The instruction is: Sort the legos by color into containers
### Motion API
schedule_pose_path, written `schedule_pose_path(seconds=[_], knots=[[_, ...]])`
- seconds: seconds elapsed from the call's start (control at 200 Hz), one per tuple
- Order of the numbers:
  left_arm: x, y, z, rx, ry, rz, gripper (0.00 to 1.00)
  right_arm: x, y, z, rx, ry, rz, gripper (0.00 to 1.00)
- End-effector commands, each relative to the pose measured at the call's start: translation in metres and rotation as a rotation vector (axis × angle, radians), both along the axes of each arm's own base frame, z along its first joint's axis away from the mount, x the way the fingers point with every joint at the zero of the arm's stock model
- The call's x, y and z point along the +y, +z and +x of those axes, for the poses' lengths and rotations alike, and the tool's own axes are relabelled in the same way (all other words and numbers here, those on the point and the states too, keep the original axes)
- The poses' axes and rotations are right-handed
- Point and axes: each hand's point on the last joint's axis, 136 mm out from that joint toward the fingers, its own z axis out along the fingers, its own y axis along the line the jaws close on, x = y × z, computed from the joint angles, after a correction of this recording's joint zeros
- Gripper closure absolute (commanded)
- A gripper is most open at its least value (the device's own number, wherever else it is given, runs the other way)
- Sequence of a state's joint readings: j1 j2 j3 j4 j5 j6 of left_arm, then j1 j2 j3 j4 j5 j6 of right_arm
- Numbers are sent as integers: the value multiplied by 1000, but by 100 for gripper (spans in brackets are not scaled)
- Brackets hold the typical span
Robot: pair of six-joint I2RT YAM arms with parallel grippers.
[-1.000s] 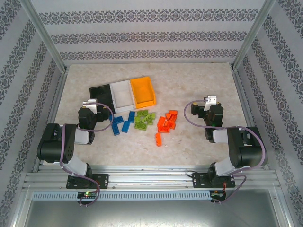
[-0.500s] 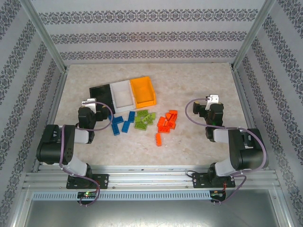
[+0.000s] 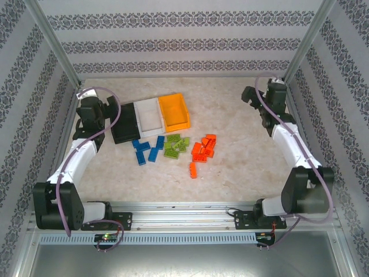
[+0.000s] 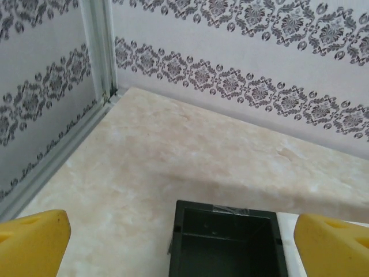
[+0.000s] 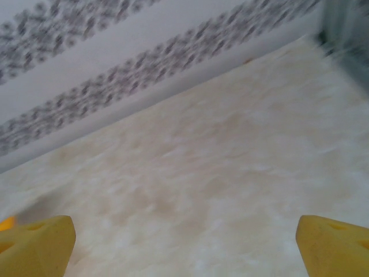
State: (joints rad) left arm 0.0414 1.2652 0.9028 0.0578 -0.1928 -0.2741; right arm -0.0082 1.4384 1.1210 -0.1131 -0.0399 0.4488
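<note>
Three bins stand in a row at the back left: black (image 3: 123, 119), white (image 3: 148, 115) and orange (image 3: 174, 111). In front of them on the table lie the legos in groups: blue (image 3: 147, 150), lime green (image 3: 176, 145) and orange-red (image 3: 203, 149), with one orange-red brick (image 3: 193, 168) apart. My left gripper (image 3: 109, 111) hovers at the black bin's left side, open. In the left wrist view the black bin (image 4: 225, 242) lies empty between the yellow fingertips (image 4: 31, 242). My right gripper (image 3: 249, 97) is raised at the back right, open over bare table (image 5: 184, 190).
Patterned walls and metal frame posts (image 3: 57, 55) close in the table on three sides. The left post and wall rail (image 4: 98, 52) stand close to my left gripper. Bare marble surface (image 3: 230, 115) stretches between the orange bin and my right arm.
Both arms have unfolded from near their bases and reached toward the back. The left gripper moved up beside the black bin, the right to the back right corner. Legos and bins are unmoved.
</note>
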Motion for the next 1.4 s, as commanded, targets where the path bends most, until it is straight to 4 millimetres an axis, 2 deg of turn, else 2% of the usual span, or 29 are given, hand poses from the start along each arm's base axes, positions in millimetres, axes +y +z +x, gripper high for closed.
schedule_pose_path(seconds=[0.0,0.13,0.26,0.415,0.495,0.605,0.769,1.009,1.074,1.199,1.279,1.394], knots=[[-2,-46,-34,204,67,-138,0,74,-46,-22,274,209,179,2],[-3,-65,-43,321,90,-174,0,137,-49,-22,381,372,172,2],[-6,-85,-44,489,92,-203,0,186,-53,-25,462,494,135,2],[-7,-108,-35,611,67,-218,0,217,-62,-30,562,574,80,2],[-6,-124,-26,672,25,-235,0,226,-66,-32,589,600,89,2],[2,-142,-12,723,12,-247,3,227,-67,-34,582,596,87,2],[11,-167,8,779,7,-277,19,221,-66,-39,590,589,82,2],[6,-191,36,826,-74,-275,41,208,-71,-44,607,564,83,2],[2,-192,43,830,-102,-266,51,205,-72,-43,608,557,83,2],[-14,-192,59,827,-169,-238,52,200,-77,-44,626,546,90,2],[-31,-193,69,834,-220,-232,57,195,-80,-46,639,535,94,2],[-58,-193,83,829,-280,-224,58,183,-81,-52,662,505,80,2]])
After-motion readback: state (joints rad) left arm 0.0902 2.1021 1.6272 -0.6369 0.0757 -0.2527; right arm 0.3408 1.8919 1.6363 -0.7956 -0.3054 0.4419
